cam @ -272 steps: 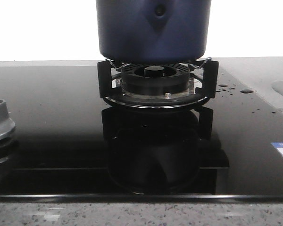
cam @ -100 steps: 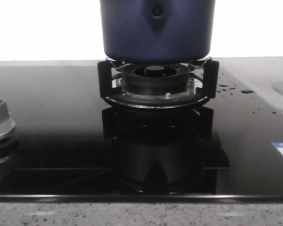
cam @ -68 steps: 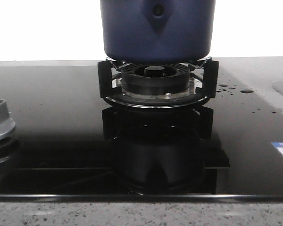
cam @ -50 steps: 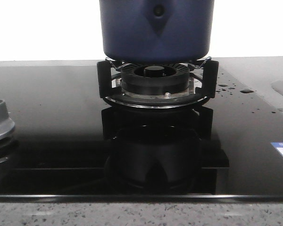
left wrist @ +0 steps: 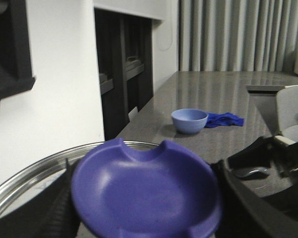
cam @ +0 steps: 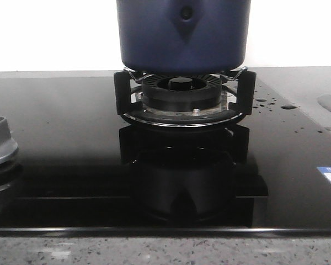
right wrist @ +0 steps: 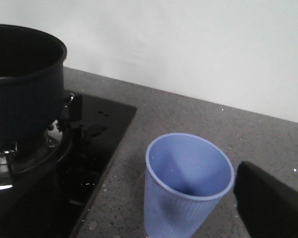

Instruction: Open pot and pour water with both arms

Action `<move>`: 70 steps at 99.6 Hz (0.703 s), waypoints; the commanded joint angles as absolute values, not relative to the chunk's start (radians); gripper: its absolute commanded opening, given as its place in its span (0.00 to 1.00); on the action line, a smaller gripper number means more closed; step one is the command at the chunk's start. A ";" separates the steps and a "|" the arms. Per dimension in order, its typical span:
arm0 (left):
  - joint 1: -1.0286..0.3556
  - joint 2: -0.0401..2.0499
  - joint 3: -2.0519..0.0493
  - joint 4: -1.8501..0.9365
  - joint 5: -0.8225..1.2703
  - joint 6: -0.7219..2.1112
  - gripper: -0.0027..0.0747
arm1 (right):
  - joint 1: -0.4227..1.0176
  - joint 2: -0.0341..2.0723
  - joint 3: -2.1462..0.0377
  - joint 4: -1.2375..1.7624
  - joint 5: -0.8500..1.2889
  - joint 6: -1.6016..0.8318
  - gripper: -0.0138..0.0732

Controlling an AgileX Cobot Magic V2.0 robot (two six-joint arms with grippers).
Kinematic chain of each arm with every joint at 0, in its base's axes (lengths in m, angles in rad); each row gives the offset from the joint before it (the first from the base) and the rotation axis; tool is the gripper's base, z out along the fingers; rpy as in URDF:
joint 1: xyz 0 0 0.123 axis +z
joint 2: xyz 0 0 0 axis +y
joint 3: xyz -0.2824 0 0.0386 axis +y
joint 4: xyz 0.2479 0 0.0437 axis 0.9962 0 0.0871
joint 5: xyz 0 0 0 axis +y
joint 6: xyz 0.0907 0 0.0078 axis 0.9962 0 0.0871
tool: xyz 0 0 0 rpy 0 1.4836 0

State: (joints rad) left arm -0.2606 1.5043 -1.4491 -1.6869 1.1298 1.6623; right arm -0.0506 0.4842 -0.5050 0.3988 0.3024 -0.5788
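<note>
1. Little moves now: the pot (cam: 182, 38) sits slightly further toward 3 o'clock on the burner (cam: 182, 91) than a few seconds ago, and it has held steady for the last second.
2. It stands on the grate at 12 o'clock of the black hob (cam: 60, 138). The right wrist view shows its mouth open, with no lid on it.
3. Left gripper (left wrist: 146, 218) looks clamped on the purple knob (left wrist: 144, 188) of the steel-rimmed lid (left wrist: 20, 183), held clear of the pot, so I judge the opening done.
4. Right gripper (right wrist: 238, 208) shows one dark finger beside the blue cup (right wrist: 186, 183); I cannot tell whether it is wide or narrow.
5. Pouring looks to be what remains.
</note>
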 commanded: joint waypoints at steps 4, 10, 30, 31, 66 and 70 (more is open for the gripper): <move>-0.258 1.431 -1.480 -1.797 1.164 1.643 0.34 | -0.071 0.489 -0.519 0.395 0.237 -0.580 0.91; -0.258 1.418 -1.480 -1.794 1.164 1.621 0.34 | -0.072 0.489 -0.519 0.397 0.239 -0.580 0.91; -0.260 1.393 -1.480 -1.783 1.181 1.615 0.34 | -0.072 0.489 -0.490 0.397 0.178 -0.537 0.90; -0.260 1.390 -1.480 -1.783 1.183 1.615 0.34 | -0.072 0.489 -0.485 0.397 0.173 -0.534 0.90; -0.260 1.376 -1.480 -1.776 1.199 1.605 0.34 | -0.072 0.489 -0.373 0.485 -0.009 -0.486 0.90; -0.260 1.376 -1.480 -1.776 1.197 1.605 0.34 | -0.072 0.491 -0.365 0.485 -0.017 -0.486 0.90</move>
State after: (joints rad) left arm -0.2606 1.4166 -1.4491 -1.6714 1.1889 1.6144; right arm -0.0668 0.4842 -0.3526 0.4709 0.0803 -0.4882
